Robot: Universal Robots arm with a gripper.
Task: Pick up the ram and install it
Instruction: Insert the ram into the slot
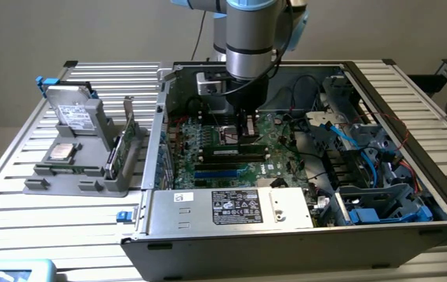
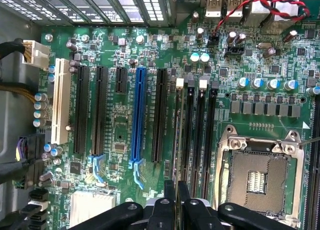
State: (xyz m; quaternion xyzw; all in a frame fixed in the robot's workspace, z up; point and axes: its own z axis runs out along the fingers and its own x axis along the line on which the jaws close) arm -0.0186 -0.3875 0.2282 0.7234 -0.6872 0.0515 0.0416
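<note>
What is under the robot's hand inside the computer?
The hand grips the ram, a thin green stick, on edge over the black memory slots. The slot directly beneath the stick is covered.

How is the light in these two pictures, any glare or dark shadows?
Exterior view: soft, even light; the table slats glare pale, while inside the case it is dimmer under the arm. Wrist view: the motherboard is brightly lit, the socket frame glints, and the gripper shows as a dark shape.

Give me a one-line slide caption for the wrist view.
Gripper holds the ram edge-on, aligned with the black memory slots beside the CPU socket.
</note>
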